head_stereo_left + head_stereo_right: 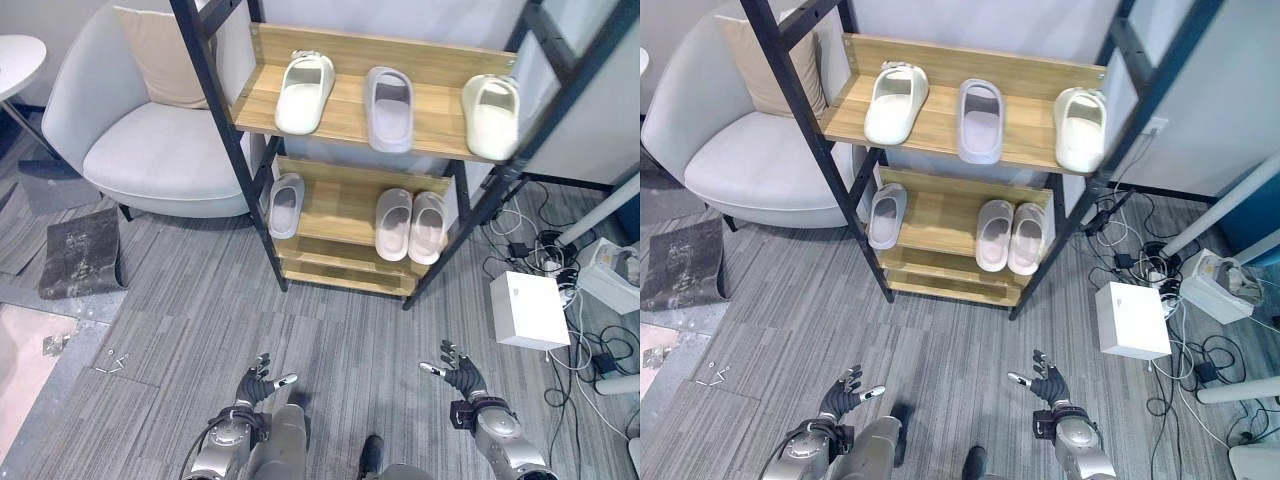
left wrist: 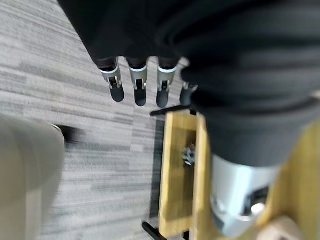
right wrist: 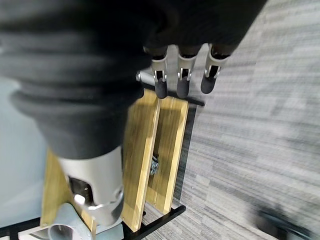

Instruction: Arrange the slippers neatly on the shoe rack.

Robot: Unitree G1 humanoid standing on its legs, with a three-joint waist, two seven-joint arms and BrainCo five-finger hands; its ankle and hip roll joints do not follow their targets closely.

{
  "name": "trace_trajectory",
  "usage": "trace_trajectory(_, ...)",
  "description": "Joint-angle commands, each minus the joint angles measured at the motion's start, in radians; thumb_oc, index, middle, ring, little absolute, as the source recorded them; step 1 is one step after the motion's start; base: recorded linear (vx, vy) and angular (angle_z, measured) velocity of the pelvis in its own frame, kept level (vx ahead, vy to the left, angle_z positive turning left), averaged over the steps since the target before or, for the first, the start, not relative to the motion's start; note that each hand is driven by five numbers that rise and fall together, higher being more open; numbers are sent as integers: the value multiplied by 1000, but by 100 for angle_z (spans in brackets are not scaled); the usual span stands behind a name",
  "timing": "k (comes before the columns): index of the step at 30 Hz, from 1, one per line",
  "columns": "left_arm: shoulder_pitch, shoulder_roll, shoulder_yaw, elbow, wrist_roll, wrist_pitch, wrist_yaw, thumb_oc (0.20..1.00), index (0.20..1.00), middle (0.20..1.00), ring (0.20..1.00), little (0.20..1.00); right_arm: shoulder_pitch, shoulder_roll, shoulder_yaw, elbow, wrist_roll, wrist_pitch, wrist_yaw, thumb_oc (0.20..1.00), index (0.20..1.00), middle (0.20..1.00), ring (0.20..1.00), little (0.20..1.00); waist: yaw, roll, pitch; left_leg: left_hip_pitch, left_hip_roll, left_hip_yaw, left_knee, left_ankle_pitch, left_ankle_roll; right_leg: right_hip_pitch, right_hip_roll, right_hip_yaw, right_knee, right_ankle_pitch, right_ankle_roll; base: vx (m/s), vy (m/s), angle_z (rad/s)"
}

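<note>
Hands low over the carpet, both empty w/ fingers spread: left hand [image 1: 262,384], right hand [image 1: 462,378]. Slippers are well ahead on the shoe rack [image 1: 345,115]. Top shelf: three singles, unevenly spaced; cream slipper [image 1: 492,102] at the right edge. Lower shelf: grey slipper [image 1: 286,204] alone, pink pair [image 1: 411,225] together. Judgement: step closer first, then grasp the cream one from the side, slide it inward.

Left hand [image 1: 258,384] hangs low over the floor, palm empty, fingers spread and relaxed; right hand [image 1: 461,378] mirrors it, fingers likewise loose, holding nothing.
</note>
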Motion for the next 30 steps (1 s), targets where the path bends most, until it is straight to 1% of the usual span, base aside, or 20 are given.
trace_trajectory(1,1,21,13,-30,9,-29,7,1000,1000,1000,1000,1000,-2,-3,-1,-50,-8,-41,5,1000,1000,1000,1000,1000,18,-15,-52,137,-23,37,-33,112,13,-47,61,25,3,20,54,265,82,-52)
trace_trajectory(3,5,23,12,-31,10,-29,9,1000,1000,1000,1000,1000,-1,5,-3,-52,-7,-41,4,1000,1000,1000,1000,1000,16,-17,-64,147,-23,41,-40,113,15,-45,59,22,8,17,56,228,99,-41)
trace_trajectory(4,10,21,11,-24,15,-28,11,1000,1000,1000,1000,1000,-9,18,3,-30,-13,-40,3,1000,1000,1000,1000,1000,25,-25,-81,167,-35,33,-35,95,31,-41,45,29,32,0,67,268,130,-25)
trace_trajectory(6,11,25,12,-27,7,-27,11,1000,1000,1000,1000,1000,-10,22,7,-35,-10,-39,7,1000,1000,1000,1000,1000,27,-30,-81,174,-41,37,-21,85,39,-37,35,33,56,-10,71,195,121,-37)
trace_trajectory(8,16,28,14,-25,6,-27,10,1000,1000,1000,1000,1000,-19,33,14,-39,-16,-34,12,1000,1000,1000,1000,1000,38,-37,-84,180,-53,49,9,45,68,-59,7,32,154,-22,93,174,154,-17)
trace_trajectory(9,16,29,12,-24,4,-27,10,1000,1000,1000,1000,1000,-22,38,17,-41,-18,-33,14,1000,1000,1000,1000,1000,40,-36,-82,187,-54,55,15,33,78,-93,-10,29,230,-16,107,163,222,3)
trace_trajectory(10,17,34,12,-35,-4,-31,14,1000,1000,1000,1000,1000,-32,40,22,-54,-31,-30,19,1000,1000,1000,1000,1000,33,-24,-66,218,-58,62,19,11,99,-165,-52,17,371,54,151,103,169,-3)
trace_trajectory(11,17,34,12,-35,-4,-31,14,1000,1000,1000,1000,1000,-32,40,22,-54,-31,-30,19,1000,1000,1000,1000,1000,33,-24,-66,218,-59,63,19,11,99,-167,-53,18,374,53,152,97,174,-6)
trace_trajectory(12,19,37,9,-44,-7,-35,13,1000,1000,1000,1000,1000,-34,41,21,-59,-32,-30,21,1000,1000,1000,1000,1000,26,-15,-56,239,-61,59,14,3,110,-191,-67,19,435,87,165,66,91,6)
trace_trajectory(14,20,40,4,-47,-9,-35,10,1000,1000,1000,1000,1000,-30,49,16,-49,-39,-27,18,1000,1000,1000,1000,1000,15,4,-47,271,-57,48,-1,-10,118,-227,-82,16,506,108,165,136,105,27)
trace_trajectory(15,21,40,3,-47,-8,-35,8,1000,1000,1000,1000,1000,-25,51,13,-47,-39,-24,18,1000,1000,1000,1000,1000,13,8,-47,291,-57,46,-14,-13,119,-237,-105,-6,501,116,161,175,45,32)
trace_trajectory(16,22,39,4,-44,-9,-36,5,1000,1000,1000,1000,1000,-19,54,11,-42,-37,-24,20,1000,1000,1000,1000,1000,11,11,-45,308,-56,42,-27,-15,116,-230,-125,-29,458,116,156,174,-10,23)
trace_trajectory(17,20,39,5,-41,-11,-37,4,1000,1000,1000,1000,1000,-13,52,8,-52,-35,-24,20,1000,1000,1000,1000,1000,6,13,-46,314,-53,37,-32,-16,111,-227,-127,-29,409,111,150,157,-57,19)
trace_trajectory(18,15,43,3,-43,-9,-38,4,1000,1000,1000,1000,1000,-8,50,5,-53,-31,-24,20,1000,1000,1000,1000,1000,2,13,-47,315,-53,32,-34,-18,106,-231,-124,-21,358,103,144,148,-99,11)
trace_trajectory(19,7,45,-3,-45,-4,-37,2,1000,1000,1000,1000,1000,-5,48,1,-54,-28,-25,18,1000,1000,1000,1000,1000,-4,13,-47,319,-50,21,-35,-23,98,-231,-120,0,267,104,140,147,-131,12)
trace_trajectory(20,-1,46,-8,-47,5,-34,1,1000,1000,1000,1000,1000,-1,48,-4,-56,-24,-26,11,1000,1000,1000,1000,1000,-16,7,-48,322,-51,12,-29,-30,93,-236,-112,57,200,127,144,105,-102,14)
trace_trajectory(21,-1,46,-8,-47,5,-34,1,1000,1000,1000,1000,1000,-1,48,-4,-56,-24,-26,11,1000,1000,1000,1000,1000,-15,7,-47,323,-50,13,-29,-31,93,-235,-111,58,199,127,144,135,-114,30)
trace_trajectory(22,-2,37,-4,-30,15,-33,-3,1000,1000,1000,1000,1000,5,51,0,-50,-24,-25,14,1000,1000,1000,1000,1000,-4,-5,-62,328,-51,19,-24,-43,87,-194,-113,24,132,122,148,83,-61,36)
trace_trajectory(29,-1,20,-17,6,24,-31,-8,1000,1000,1000,1000,1000,19,40,17,-33,-32,-25,20,1000,1000,1000,1000,1000,4,-10,-103,333,-39,17,-47,-34,69,-123,-75,-2,20,118,131,70,-70,5)
trace_trajectory(30,-7,17,-21,15,35,-29,-4,1000,1000,1000,1000,1000,23,17,35,-48,-101,-25,5,1000,1000,1000,1000,1000,7,-9,-110,331,-33,15,-52,-31,63,-116,-67,-10,2,113,128,19,-39,5)
